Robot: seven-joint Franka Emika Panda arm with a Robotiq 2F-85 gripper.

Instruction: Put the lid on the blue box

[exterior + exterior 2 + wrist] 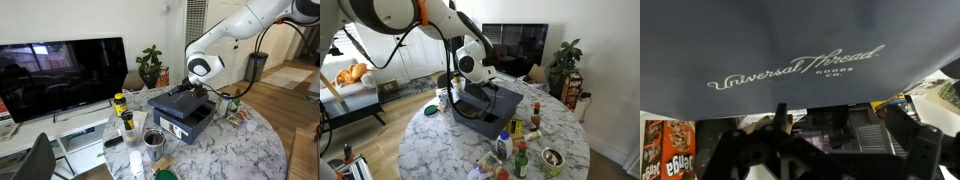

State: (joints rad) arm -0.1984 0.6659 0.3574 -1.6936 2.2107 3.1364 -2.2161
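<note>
Over the round marble table (250, 150), the gripper (186, 90) sits low against the top of the navy cardboard near its far edge, seen in both exterior views. From the wrist camera its two dark fingers (750, 150) rise from the bottom of the picture, well apart from each other. Nothing shows clamped between them, so the hand reads as wide. Whether a fingertip touches the cardboard cannot be told from here.

The lid (790, 50) fills the upper part of the wrist view as a broad navy surface. Pale script lettering on it reads "Universal Thread goods co." In an exterior view the lid (170, 100) lies across the top of the blue box (180, 125), whose front wall carries a small white label (172, 127). In an exterior view the lid (500, 95) looks slightly tilted over the box (475, 112). It is not fully seated.

The white arm comes in from above and bends at a round joint just over the box, with the wrist pointing down and forward.

A dark television (60, 75) and a potted plant (150, 65) stand behind the table. Bottles (120, 103) and a metal cup (153, 138) stand near the box.
</note>
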